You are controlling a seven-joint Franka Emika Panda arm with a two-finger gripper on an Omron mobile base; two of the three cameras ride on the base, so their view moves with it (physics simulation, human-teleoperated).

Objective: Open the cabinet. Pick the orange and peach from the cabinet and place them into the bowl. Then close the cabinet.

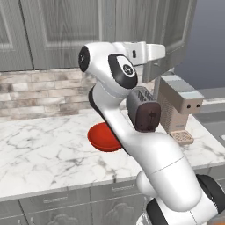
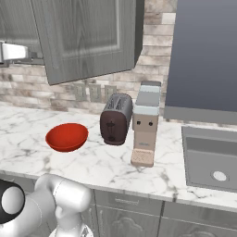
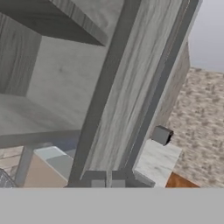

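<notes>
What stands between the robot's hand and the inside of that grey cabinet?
The door of the cabinet itself: it is swung only partly open, and the end effector sits shut at its edge. Nothing else visible blocks the opening.

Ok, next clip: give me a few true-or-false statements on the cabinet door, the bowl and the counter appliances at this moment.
1. The cabinet has its right door swung out from the wall. True.
2. The bowl holds an orange. False: it is empty.
3. The toaster stands between the bowl and the coffee machine. True.
4. The gripper is wide open. False: its fingertips sit close together, shut, at the door's edge.
5. The bowl sits in the sink. False: it rests on the marble counter.
</notes>
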